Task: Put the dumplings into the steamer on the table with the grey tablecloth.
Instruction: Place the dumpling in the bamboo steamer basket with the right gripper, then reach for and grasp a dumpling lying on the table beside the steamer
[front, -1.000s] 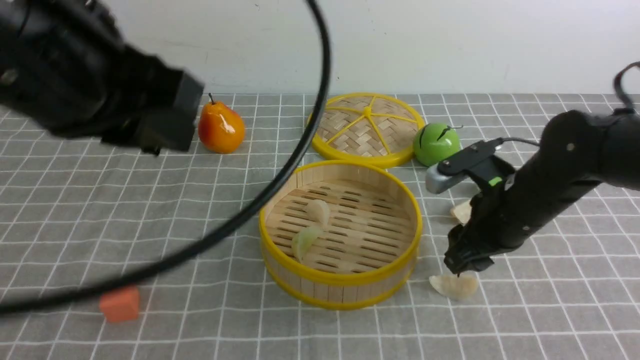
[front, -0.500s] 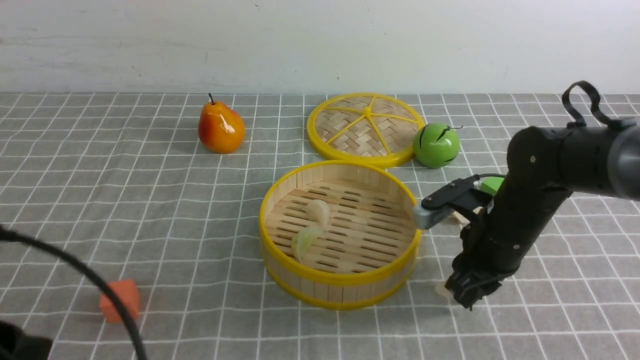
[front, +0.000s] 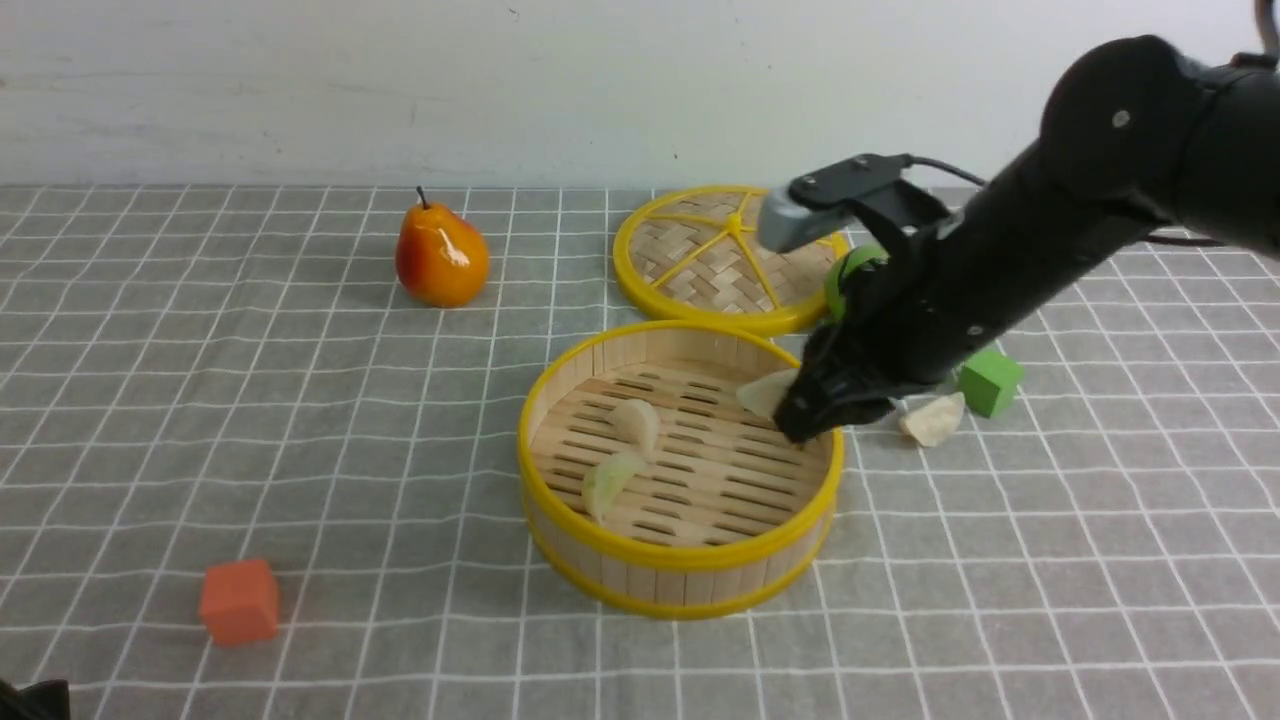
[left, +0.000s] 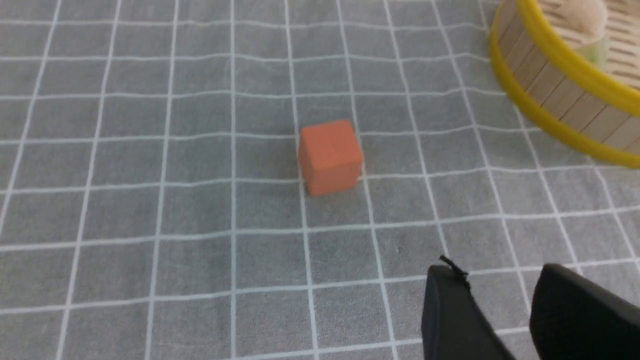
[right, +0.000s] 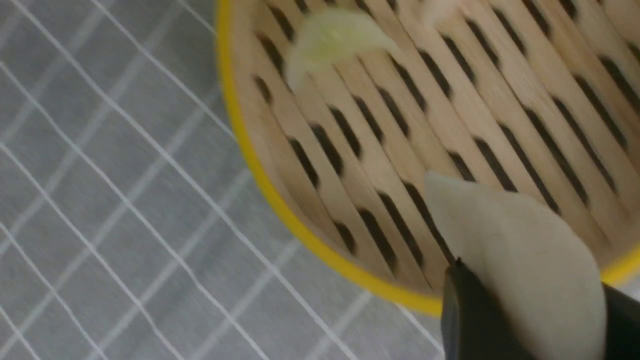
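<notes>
The steamer (front: 680, 556) stands mid-table on the grey tablecloth (front: 300, 420). Two dumplings lie on its slatted floor, a cream one (front: 638, 424) and a greenish one (front: 608, 482). My right gripper (front: 800, 415) hangs over the steamer's right side, shut on a third pale dumpling (front: 766, 392). The right wrist view shows that dumpling (right: 520, 260) clamped in the gripper (right: 535, 282) just inside the yellow rim (right: 260, 170). Another dumpling (front: 932, 420) rests on the cloth right of the steamer. My left gripper (left: 500, 280) is open and empty, well above the cloth.
A woven lid (front: 730, 255) lies behind the steamer, with a green apple (front: 850, 280) partly hidden by my right arm. A pear (front: 441, 257) stands at back left. A green cube (front: 990, 382) sits by the loose dumpling. An orange cube (front: 238, 600) sits front left, ahead of my left gripper (left: 330, 156).
My right gripper shut on the dumpling lying front right of the steamer, lifted it and carried it over the steamer's right rim. My left arm drew back out of the front view.
</notes>
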